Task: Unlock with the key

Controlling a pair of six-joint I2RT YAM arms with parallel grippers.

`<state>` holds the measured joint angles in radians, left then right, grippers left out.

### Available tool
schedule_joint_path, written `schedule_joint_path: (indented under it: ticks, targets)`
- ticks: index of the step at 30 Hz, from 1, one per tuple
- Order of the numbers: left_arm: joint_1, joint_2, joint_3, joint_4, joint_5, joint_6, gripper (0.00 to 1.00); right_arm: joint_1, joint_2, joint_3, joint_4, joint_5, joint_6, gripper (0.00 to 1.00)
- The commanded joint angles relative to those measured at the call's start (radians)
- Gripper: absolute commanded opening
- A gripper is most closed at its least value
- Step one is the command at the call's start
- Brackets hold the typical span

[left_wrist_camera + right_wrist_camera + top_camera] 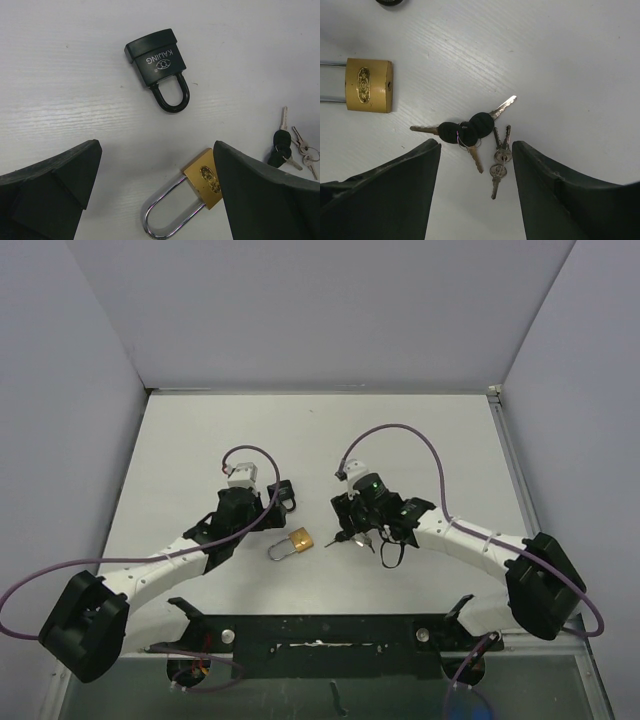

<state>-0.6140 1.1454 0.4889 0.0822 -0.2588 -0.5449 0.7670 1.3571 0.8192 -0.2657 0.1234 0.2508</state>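
Right hand (476, 145) spread, empty, over key bunch (465, 132) lying on bench (570, 60). Black-headed keys on separate ring from smaller silver keys (500, 157), blades fanned out. Brass padlock (369, 85) near, left of bunch, shackle pointing away from keys. Left hand (156, 150) also spread, above and to the left of brass padlock. Black padlock (156, 60) beyond, apart.

Advice: pinch one black head only, blade left protruding, or the ring drags the rest askew. Left hand should clamp brass body first. Which key fits: cannot tell.
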Motion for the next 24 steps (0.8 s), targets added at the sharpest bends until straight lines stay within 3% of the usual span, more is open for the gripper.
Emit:
schedule_joint_path:
  ticks: [1,24]
  targets:
    - [-0.006,0.001,0.051,0.040,0.005,-0.016,0.96,0.032,0.040,0.037,-0.004,-0.039,-0.004,0.58]
    - [-0.006,-0.026,0.038,0.039,-0.003,-0.013,0.96,0.082,0.152,0.050,-0.026,0.015,-0.055,0.46]
